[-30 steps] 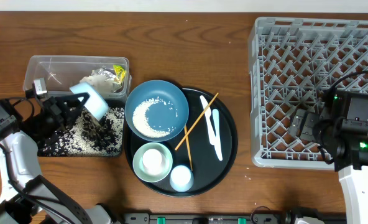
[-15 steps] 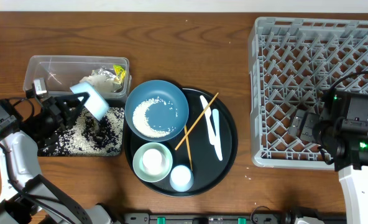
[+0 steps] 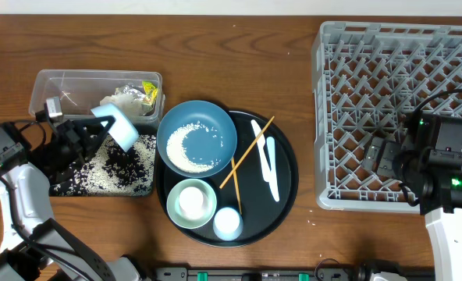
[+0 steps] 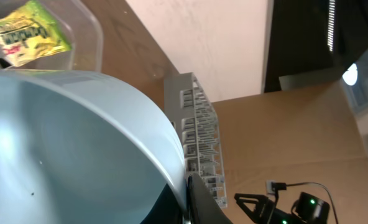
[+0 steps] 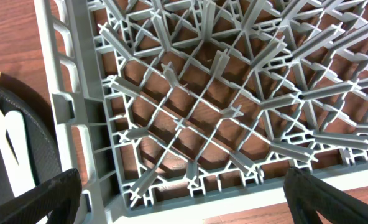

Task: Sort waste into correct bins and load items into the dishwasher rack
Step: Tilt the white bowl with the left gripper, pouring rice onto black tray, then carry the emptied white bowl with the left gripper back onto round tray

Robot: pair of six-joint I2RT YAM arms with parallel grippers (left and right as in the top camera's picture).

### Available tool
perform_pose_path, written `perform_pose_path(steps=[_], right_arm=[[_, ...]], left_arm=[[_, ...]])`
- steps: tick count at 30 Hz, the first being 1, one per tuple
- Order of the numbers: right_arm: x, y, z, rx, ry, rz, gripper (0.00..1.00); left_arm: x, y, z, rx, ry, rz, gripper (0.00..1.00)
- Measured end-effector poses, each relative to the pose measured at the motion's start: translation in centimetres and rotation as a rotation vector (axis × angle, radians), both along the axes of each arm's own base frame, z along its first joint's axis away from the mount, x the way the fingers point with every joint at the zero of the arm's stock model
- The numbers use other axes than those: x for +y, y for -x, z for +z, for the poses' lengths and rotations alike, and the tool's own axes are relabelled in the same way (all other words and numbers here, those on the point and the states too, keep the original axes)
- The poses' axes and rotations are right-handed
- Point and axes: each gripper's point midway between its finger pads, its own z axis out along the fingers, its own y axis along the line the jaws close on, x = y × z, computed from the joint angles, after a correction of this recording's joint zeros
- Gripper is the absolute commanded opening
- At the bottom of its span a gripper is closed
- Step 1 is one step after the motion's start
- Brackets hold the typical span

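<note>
Left pincer [image 3: 98, 134] is clamped on the small pale-blue dish [image 3: 119, 126], tipped over the black tray [image 3: 58, 187] that's covered in rice [image 3: 110, 176]. Only the wrist cam shows the dish's inside, which looks nearly empty, I think. Right pincer [image 5: 184, 205] gapes wide, holding nothing, above the rack [image 5: 171, 112] corner; overhead hides that gap.

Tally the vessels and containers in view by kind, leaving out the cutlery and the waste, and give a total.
Bowls: 2, blue bowl and pale-green bowl
Cups: 1, whitish cup
Dishes: 1, pale-blue dish
Trays: 2, round black tray and rectangular black tray
Tubs: 1, clear tub
Racks: 1, grey rack
Total: 8
</note>
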Motion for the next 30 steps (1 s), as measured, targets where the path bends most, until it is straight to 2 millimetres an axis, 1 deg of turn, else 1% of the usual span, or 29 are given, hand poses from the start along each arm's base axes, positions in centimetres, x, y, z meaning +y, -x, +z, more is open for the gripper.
perform_pose_path(steps=[7, 9, 11, 14, 16, 27, 30], right_arm=[[0.0, 0.0, 0.0, 0.001, 0.0, 0.0, 0.99], [0.0, 0.0, 0.0, 0.001, 0.0, 0.0, 0.99], [0.0, 0.0, 0.0, 0.001, -0.001, 0.0, 0.99], [0.0, 0.1, 0.0, 0.003, -0.001, 0.0, 0.99], [0.0, 0.1, -0.1, 0.005, -0.001, 0.0, 0.99], [0.0, 0.1, -0.1, 0.005, -0.001, 0.0, 0.99], [0.0, 0.1, -0.1, 0.005, -0.001, 0.0, 0.99]], left_arm=[[0.3, -0.1, -0.7, 0.03, -0.028, 0.018, 0.06], [0.7, -0.1, -1.8, 0.108, -0.042, 0.051, 0.06], [0.8, 0.0, -2.3, 0.142, -0.043, 0.064, 0.06], [0.0, 0.2, -0.6, 0.028, -0.016, 0.007, 0.06], [-0.3, 0.2, -0.2, -0.009, -0.017, -0.01, 0.06], [-0.2, -0.1, -1.1, 0.049, -0.04, 0.009, 0.06], [-0.8, -0.5, -1.0, 0.07, -0.023, -0.005, 0.06]])
